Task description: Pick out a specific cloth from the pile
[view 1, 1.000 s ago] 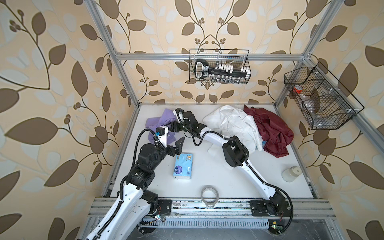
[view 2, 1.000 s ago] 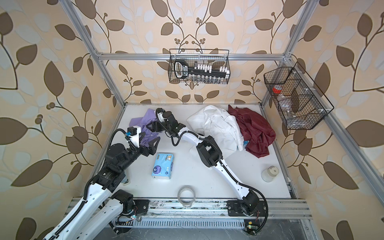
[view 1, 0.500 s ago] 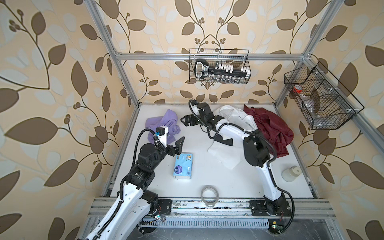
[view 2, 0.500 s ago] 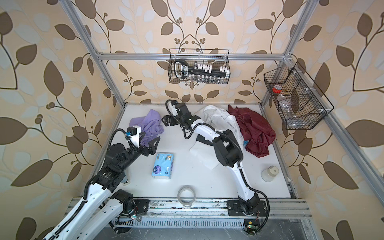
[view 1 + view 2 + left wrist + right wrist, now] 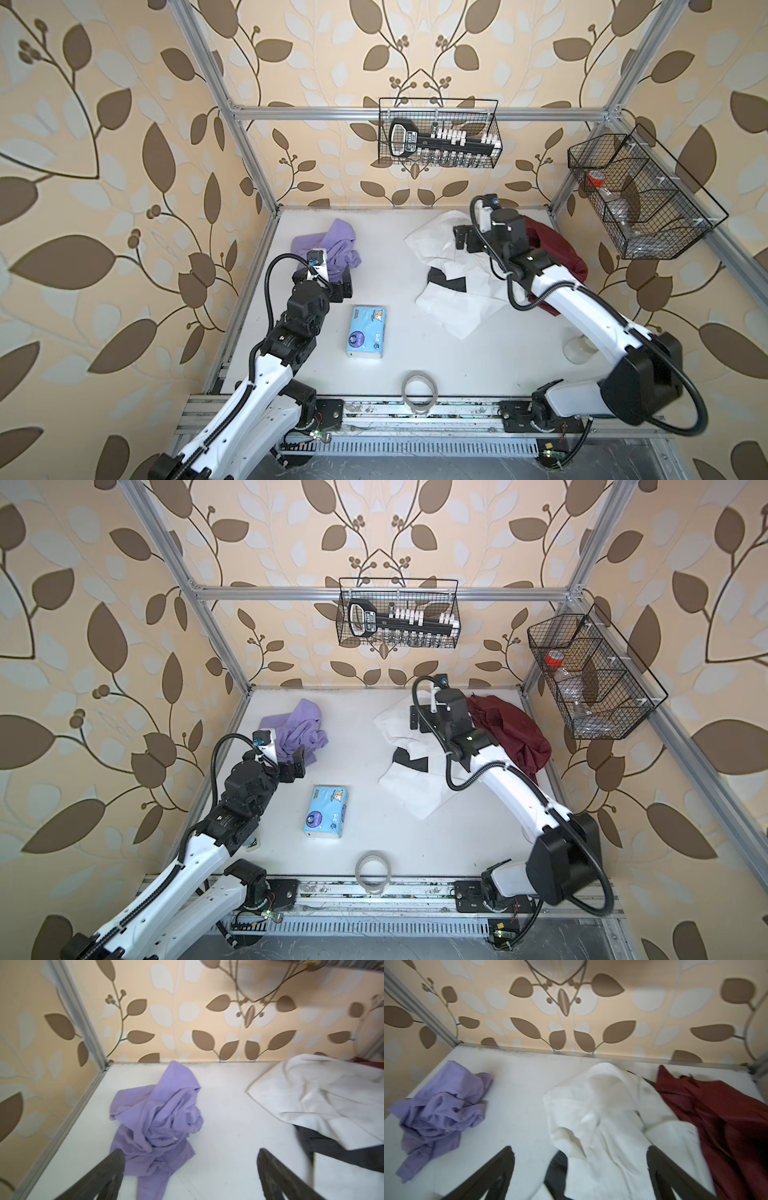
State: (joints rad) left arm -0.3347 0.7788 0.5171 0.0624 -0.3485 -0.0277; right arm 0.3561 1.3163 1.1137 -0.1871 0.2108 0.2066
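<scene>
As laid out on the white surface [image 5: 407,353], the holdings run as follows.

- Cloth [image 5: 332,245]: lavender and crumpled into a loose heap. It lies alone near the back-left corner of the surface, well apart from the other garments.
- Pile [image 5: 419,791]: occupies the back-right part of the surface, in two pieces.
  - White garment [image 5: 453,311]: has a black patch and spreads toward the middle.
  - Maroon cloth [image 5: 557,249]: touches the white garment's right side and lies along the right edge.
- Left fingers [image 5: 108,1167]: spread wide and holding nothing. They are poised just in front of the cloth, with one finger close beside its near edge.
- Right fingers [image 5: 500,1167]: spread wide and holding nothing, above the white garment.
- Tissue pack [image 5: 365,332]: blue, lying flat left of centre, near the left arm.
- Tape roll [image 5: 419,388]: at the front edge, about midway along it.
- Pale jar [image 5: 577,351]: near the right edge, partly hidden behind the right arm.
- Wire baskets: one [image 5: 436,164] hangs on the back wall and one [image 5: 648,245] on the right wall. Both hang above the surface; most of their contents are too small to tell.
</scene>
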